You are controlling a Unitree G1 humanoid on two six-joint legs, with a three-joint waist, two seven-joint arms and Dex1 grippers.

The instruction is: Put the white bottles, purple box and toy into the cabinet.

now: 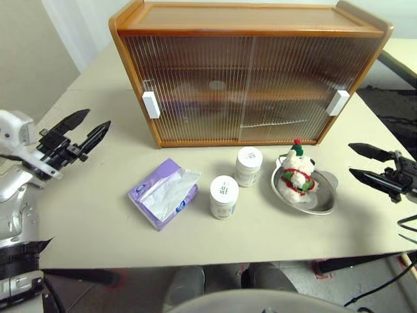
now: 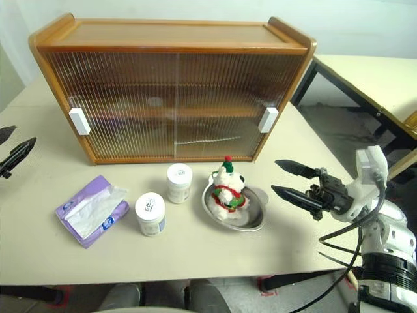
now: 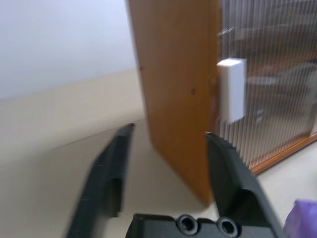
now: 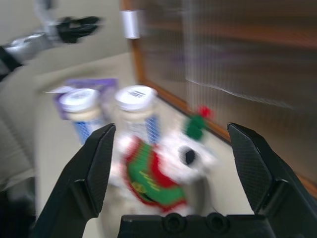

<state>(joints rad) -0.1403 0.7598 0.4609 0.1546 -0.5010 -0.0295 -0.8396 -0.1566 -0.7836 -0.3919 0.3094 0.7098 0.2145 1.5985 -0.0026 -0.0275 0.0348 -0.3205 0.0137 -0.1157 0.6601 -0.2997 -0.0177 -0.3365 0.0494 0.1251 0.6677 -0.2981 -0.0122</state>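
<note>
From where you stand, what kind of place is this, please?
Probably a plain indoor test room, not a lived-in home. A wooden cabinet with ribbed sliding doors stands on a bare beige table, a second table stands nearby, and cables trail across the floor.

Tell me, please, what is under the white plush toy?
The toy sits in a round silver metal bowl, which rests on the table. The bowl's rim and part of its inside show; the bottom beneath the toy is covered.
</note>
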